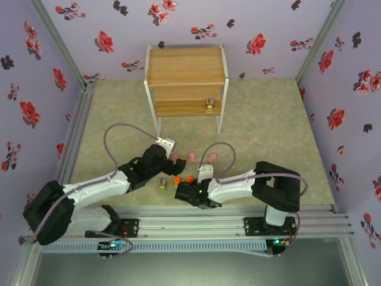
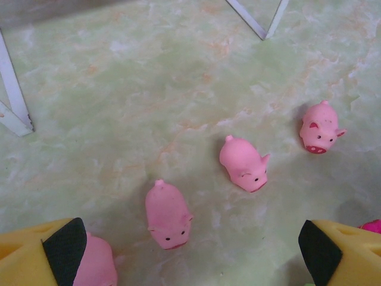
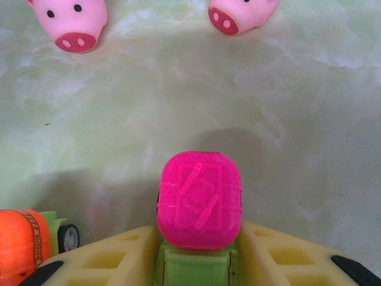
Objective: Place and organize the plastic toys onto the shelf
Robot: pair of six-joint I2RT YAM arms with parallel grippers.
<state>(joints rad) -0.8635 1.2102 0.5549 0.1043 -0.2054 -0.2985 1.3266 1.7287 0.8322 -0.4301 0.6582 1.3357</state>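
**Ana:** What's in the right gripper (image 3: 198,255)?

**Me:** The pink-topped block (image 3: 199,205), bottom centre of my right wrist view. The yellow fingers (image 3: 113,256) sit tight against both sides of its green base, so I read it as clamped on the block.

**Ana:** Is that a good hold?

**Me:** I think so. It looks like hard, light plastic, and the base has flat sides. The domed pink top would probably slip, so I'm glad I'm low on it. A gentle squeeze should do.

**Ana:** And the left gripper (image 2: 193,262)?

**Me:** Spread wide, holding nothing. Its black pads (image 2: 65,250) are in the bottom corners of my left wrist view. The corner pig (image 2: 98,268) lies just beside the left-hand pad. The near pig (image 2: 168,214), middle pig (image 2: 244,164) and far pig (image 2: 321,128) trail toward the upper right.

**Ana:** How would you take one?

**Me:** Across the flanks. They're round and smooth, maybe slightly squashy, so a snout-to-tail pinch could squirt them out.

**Ana:** Where do they go?

**Me:** The shelf (image 1: 186,67) is top centre of the overhead view, well apart from these toys. A lone block (image 1: 209,106) sits on its lower board.
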